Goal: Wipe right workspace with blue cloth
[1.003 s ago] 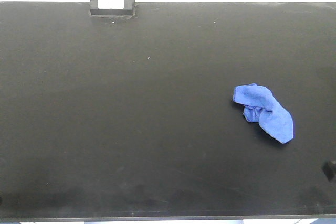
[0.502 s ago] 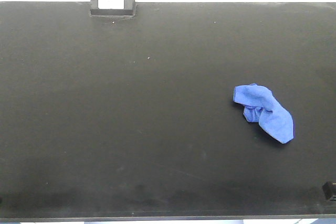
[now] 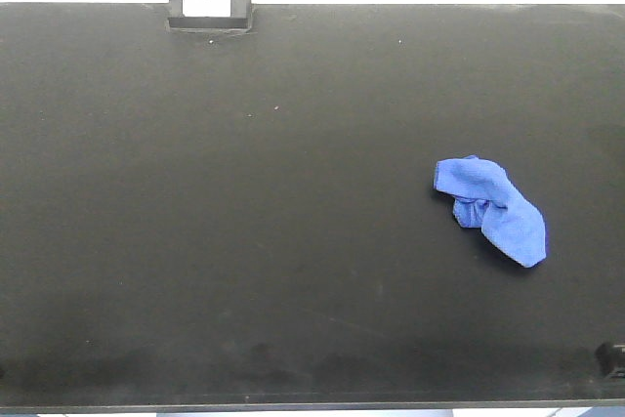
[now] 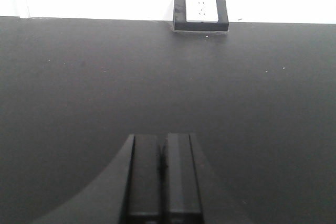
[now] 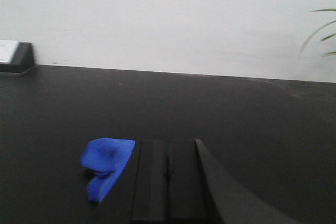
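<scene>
Even, diffuse room light; the pale wall (image 5: pixel 173 19) is overexposed to near-white in the front view, while the right workspace (image 3: pixel 244 241) stays matte and dim, without glare. The blue cloth (image 3: pixel 490 208) casts only a thin, soft shadow along its lower edge. The right wrist view is soft — cloth and near gripper (image 5: pixel 168 182) blurred.
</scene>
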Motion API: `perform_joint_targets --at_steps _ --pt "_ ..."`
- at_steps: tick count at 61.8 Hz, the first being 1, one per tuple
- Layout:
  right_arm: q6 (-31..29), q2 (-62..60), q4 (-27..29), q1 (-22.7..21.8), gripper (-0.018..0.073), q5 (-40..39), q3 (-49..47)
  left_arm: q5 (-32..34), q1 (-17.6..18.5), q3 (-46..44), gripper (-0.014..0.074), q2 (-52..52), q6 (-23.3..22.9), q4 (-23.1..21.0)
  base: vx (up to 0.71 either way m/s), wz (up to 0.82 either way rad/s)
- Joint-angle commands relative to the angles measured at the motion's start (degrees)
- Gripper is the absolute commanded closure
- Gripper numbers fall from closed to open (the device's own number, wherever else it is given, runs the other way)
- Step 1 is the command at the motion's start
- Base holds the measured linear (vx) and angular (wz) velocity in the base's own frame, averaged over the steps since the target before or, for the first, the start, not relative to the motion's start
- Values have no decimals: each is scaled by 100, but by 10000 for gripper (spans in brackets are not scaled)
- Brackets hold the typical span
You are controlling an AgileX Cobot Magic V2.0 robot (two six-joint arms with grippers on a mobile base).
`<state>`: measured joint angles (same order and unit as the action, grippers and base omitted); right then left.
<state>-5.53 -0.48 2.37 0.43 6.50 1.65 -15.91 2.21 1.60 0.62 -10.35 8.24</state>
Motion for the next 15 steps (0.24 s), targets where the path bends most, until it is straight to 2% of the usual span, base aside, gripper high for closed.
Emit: perform_joint_targets --at_steps 1,15 --pt "-1 -72 -50 211 564 -452 119 452 41 174 602 92 -49 5 0 0" --pt "-1 -72 -50 252 564 -452 119 452 41 174 602 92 -49 5 0 0"
